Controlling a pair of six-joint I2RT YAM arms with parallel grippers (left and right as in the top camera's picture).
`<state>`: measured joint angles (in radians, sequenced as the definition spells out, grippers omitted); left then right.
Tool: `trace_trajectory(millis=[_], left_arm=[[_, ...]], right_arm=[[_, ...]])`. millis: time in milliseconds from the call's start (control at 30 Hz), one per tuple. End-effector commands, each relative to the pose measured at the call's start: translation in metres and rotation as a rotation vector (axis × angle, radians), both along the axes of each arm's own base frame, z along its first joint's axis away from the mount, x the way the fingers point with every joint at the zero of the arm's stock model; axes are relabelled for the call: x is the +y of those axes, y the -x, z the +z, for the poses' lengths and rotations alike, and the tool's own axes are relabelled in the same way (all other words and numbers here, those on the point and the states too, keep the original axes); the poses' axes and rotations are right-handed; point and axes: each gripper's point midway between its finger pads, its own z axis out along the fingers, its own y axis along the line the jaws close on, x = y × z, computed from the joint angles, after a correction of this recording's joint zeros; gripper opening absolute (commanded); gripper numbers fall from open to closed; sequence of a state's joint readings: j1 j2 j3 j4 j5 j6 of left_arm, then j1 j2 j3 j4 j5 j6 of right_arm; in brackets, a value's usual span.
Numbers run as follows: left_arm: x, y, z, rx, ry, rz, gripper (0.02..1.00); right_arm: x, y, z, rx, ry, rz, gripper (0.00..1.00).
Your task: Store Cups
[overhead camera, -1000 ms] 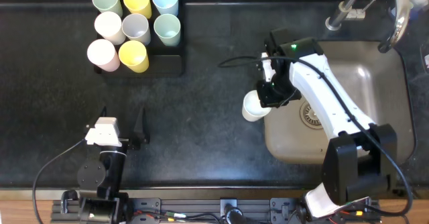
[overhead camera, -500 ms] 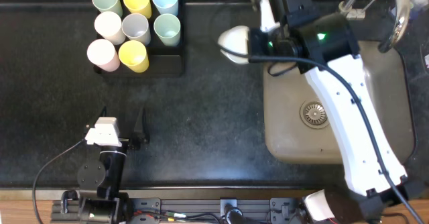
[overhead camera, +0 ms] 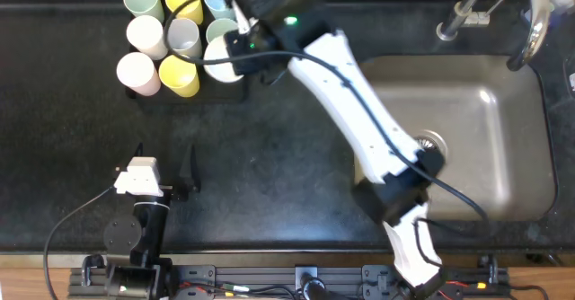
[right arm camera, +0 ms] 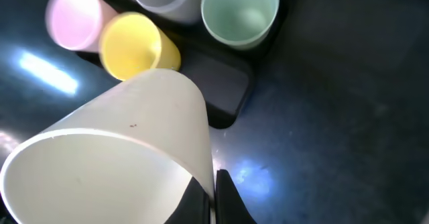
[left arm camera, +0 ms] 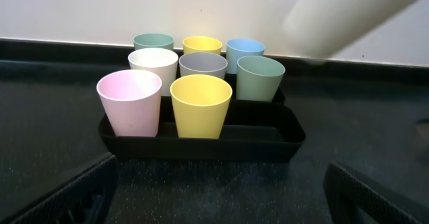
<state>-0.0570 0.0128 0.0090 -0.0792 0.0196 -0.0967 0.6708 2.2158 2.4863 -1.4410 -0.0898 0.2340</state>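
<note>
White cup (right arm camera: 120, 150) hangs tilted near the free corner slot of the black tray (right arm camera: 221, 93), long axis slanted, mouth toward the wrist camera. Right pincer (right arm camera: 212, 196) is clamped on its rim. Left wrist view shows eight stored cups (left arm camera: 201, 106) upright. Left pincer (left arm camera: 221, 190) gapes wide, low over the counter (overhead camera: 269, 174).

Tray (overhead camera: 226, 90) sits rear-left on counter (overhead camera: 269, 174) w/ eight cups (overhead camera: 182, 38) in 3 rows; front-right slot bare. R gripper (right arm camera: 214, 196) holds ninth cup (right arm camera: 120, 150) above it. Sink (overhead camera: 490, 156) at right, faucet (overhead camera: 458, 14) behind. L gripper (overhead camera: 163, 162) front-left, well apart from tray.
</note>
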Motion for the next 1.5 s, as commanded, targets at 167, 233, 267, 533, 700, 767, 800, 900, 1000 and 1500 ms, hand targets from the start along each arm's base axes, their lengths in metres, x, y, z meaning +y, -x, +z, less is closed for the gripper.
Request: trace_trajectory(millis=[167,233,267,533,700,767,800,900,1000,1500], left_arm=[[0.0,0.001,0.001,-0.006,-0.013,-0.006,1.0],[0.0,0.001,0.001,-0.006,-0.013,-0.006,1.0],[0.0,0.001,0.001,-0.006,-0.013,-0.007,1.0],[0.0,0.001,0.001,-0.006,-0.013,-0.007,1.0],[0.0,0.001,0.001,-0.006,-0.013,-0.006,1.0],[0.0,0.001,0.001,-0.006,-0.013,-0.007,1.0],[0.0,0.001,0.001,-0.006,-0.013,-0.007,1.0],[0.0,0.001,0.001,-0.006,-0.013,-0.007,1.0],[0.0,0.001,0.001,-0.006,-0.013,-0.007,1.0],[0.0,0.001,0.001,-0.006,-0.013,-0.007,1.0]], right_arm=[[0.02,-0.002,-0.03,0.018,0.042,-0.009,0.04],[0.021,-0.003,-0.038,0.03,0.057,-0.032,0.04],[0.022,-0.004,-0.043,0.035,0.062,-0.038,0.04],[0.029,-0.014,-0.069,0.05,0.074,-0.04,0.042],[0.028,-0.021,-0.089,0.058,0.107,-0.067,0.04],[0.026,-0.023,-0.095,0.057,0.127,-0.074,0.042],[0.025,-0.024,-0.098,0.057,0.134,-0.076,0.042],[0.024,-0.026,-0.101,0.052,0.144,-0.081,0.042],[0.025,-0.028,-0.1,0.039,0.143,-0.085,0.045],[0.026,-0.03,-0.113,0.053,0.158,-0.095,0.045]])
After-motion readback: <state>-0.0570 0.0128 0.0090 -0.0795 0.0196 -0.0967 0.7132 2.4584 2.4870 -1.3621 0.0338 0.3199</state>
